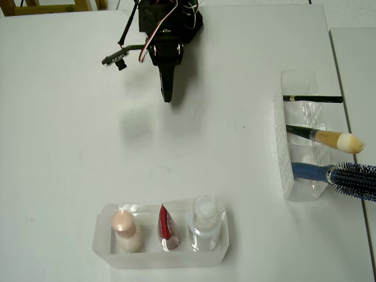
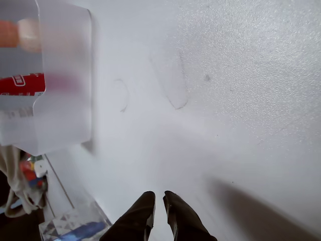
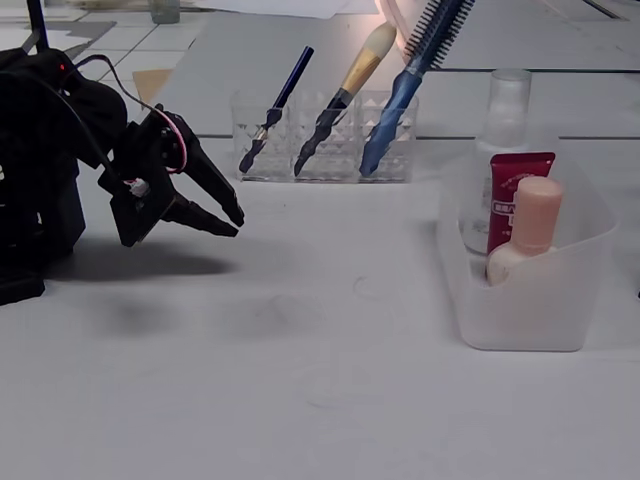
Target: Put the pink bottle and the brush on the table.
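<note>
frosted tray point(image 3: 520, 310) at lower right holds pink bottle point(image 3: 527, 238); gripper point(image 3: 232, 222), slightly spread and empty at left, must reach it first.

In the overhead view, a tray point(image 1: 104, 249) sat on the table point(image 1: 70, 147) near the lower edge; in it the pink bottle point(image 1: 126, 230) stood at the left, a tube point(image 1: 167, 228) in the middle, a capped bottle point(image 1: 205, 222) at the right; a holder point(image 1: 283, 147) sat at the right, holding a thin stick point(image 1: 311, 98) uppermost, the brush point(image 1: 329, 138) in the middle, a hairbrush point(image 1: 346, 175) lowest; the gripper point(image 1: 167, 97) hung above the table near the top, well apart from both.
</note>
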`<action>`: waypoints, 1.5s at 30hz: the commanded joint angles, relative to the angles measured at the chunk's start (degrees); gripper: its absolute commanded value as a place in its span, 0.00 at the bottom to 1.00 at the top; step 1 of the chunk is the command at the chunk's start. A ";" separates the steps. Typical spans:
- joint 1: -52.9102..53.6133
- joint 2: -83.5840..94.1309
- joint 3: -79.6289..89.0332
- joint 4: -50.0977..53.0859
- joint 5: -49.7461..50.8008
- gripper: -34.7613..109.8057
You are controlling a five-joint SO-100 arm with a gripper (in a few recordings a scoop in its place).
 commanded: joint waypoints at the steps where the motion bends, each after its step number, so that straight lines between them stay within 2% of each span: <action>1: -0.26 1.23 -0.97 0.09 -3.25 0.24; 19: 1.05 -1.67 -12.39 4.92 -19.34 0.24; 31: 5.54 -6.94 -18.54 3.08 -34.28 0.24; 45: 7.47 -20.39 -24.70 -11.16 -55.55 0.24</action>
